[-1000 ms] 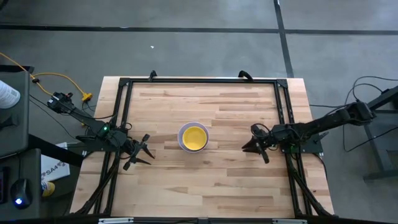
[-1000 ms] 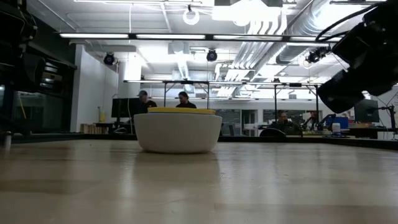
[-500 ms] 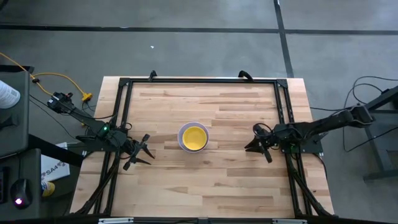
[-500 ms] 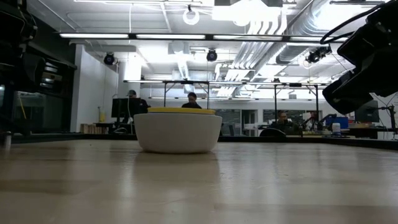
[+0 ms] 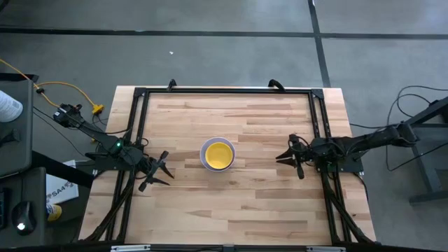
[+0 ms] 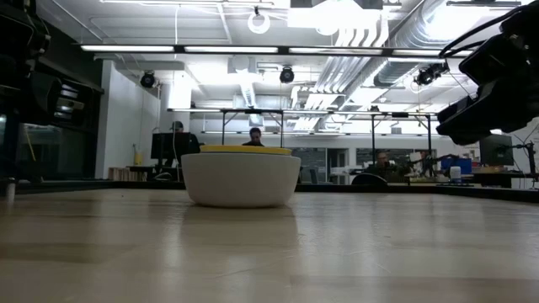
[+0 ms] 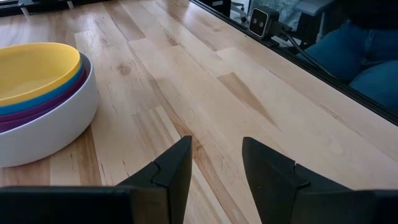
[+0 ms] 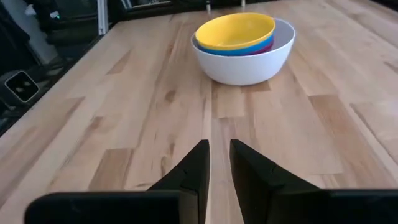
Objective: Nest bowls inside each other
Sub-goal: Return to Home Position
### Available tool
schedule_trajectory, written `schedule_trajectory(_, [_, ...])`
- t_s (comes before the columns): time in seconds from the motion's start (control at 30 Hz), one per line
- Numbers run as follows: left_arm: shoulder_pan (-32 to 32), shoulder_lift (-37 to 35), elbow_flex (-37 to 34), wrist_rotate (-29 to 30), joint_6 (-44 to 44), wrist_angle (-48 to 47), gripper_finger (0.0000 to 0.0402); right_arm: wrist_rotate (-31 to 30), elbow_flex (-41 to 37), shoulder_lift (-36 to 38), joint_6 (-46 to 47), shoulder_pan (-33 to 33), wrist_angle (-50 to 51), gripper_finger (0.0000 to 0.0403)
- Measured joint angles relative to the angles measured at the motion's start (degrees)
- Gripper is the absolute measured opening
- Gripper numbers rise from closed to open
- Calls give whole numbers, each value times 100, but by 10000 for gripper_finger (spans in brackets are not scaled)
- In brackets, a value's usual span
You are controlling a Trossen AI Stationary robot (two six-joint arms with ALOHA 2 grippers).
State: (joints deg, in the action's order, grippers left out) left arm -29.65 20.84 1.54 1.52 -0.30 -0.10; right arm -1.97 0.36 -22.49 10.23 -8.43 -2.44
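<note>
The bowls stand nested in one stack at the table's middle. The white bowl is outermost and rests on its base on the wood. Purple and blue rims show inside it, and the yellow bowl is on top. My left gripper waits open by the table's left edge, pointing past the stack toward the table's near side, and its fingers are apart with nothing between them. My right gripper hangs by the right edge, facing the stack. Its fingers stand a narrow gap apart and hold nothing.
A black frame rail runs round the tabletop. A small camera sits at the table's near edge. People sit in the room beyond the table. Bare wood lies on all sides of the stack.
My right arm has folded back, so the right gripper has drawn slightly away from the stack toward the table's right edge and tipped up nearer to level. The stack of bowls and my left gripper have kept still.
</note>
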Motion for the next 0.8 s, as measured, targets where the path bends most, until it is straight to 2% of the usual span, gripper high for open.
schedule_trajectory(0.4, [0,0,0,0,0,0,141,94,-4,434,-369,0,125,57])
schedule_trajectory(0.8, [1,1,0,0,0,0,141,89,-7,428,-429,-2,103,57])
